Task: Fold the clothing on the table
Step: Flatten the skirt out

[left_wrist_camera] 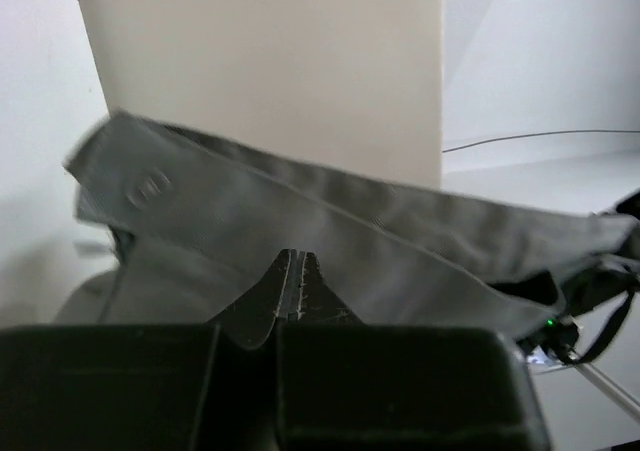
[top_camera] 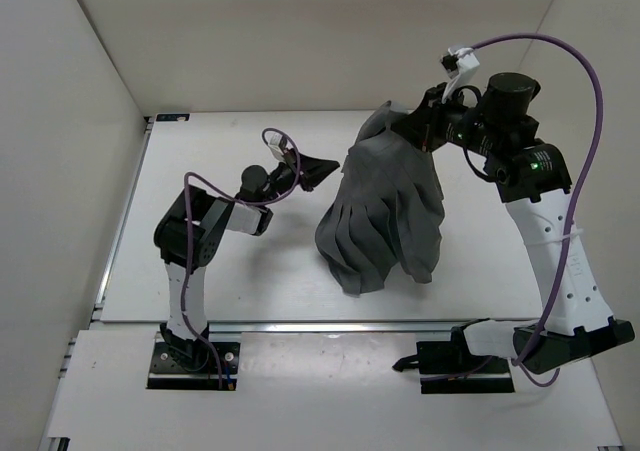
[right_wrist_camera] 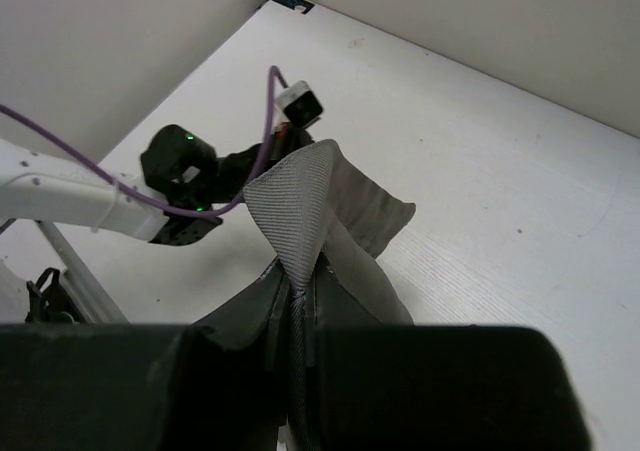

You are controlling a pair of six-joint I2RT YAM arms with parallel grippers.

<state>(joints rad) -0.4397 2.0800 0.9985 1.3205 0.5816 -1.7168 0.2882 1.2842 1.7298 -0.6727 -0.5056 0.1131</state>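
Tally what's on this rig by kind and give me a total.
Grey skirt: 1
Grippers: 2, left gripper and right gripper
Purple cables: 2
White table: 1
Total: 6

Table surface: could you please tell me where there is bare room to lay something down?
Bare table lies in the far-left corner, beyond the left arm, and in the near patch between that arm and the skirt, up to the front rail. The centre-right is crowded: the skirt hangs there from the right end effector.
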